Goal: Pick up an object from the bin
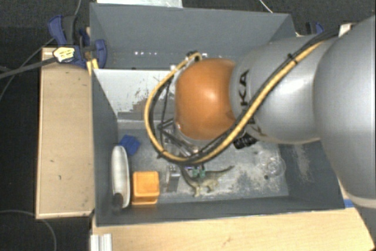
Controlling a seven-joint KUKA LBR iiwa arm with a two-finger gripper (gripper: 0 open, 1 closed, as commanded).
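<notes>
Greenish small tangled object [202, 179], front-centre of grey metal bin [194, 32], beside gripper [174, 173].
Leftward: orange rectangular block [145, 187], white plastic cylinder [120, 176], blue scrap [129, 144]; orange-covered wrist [202, 100] overhangs; gripper open or closed: cannot tell.

Has a bulky, rounded silver-grey arm [305, 97]. Wears a glossy orange dome cover [202, 100] at the wrist. Carries a yellow cable [294, 60] along the casing, looping with thin black wires [160, 126] round the cover. Bears black lettering [242, 84] beside it.
</notes>
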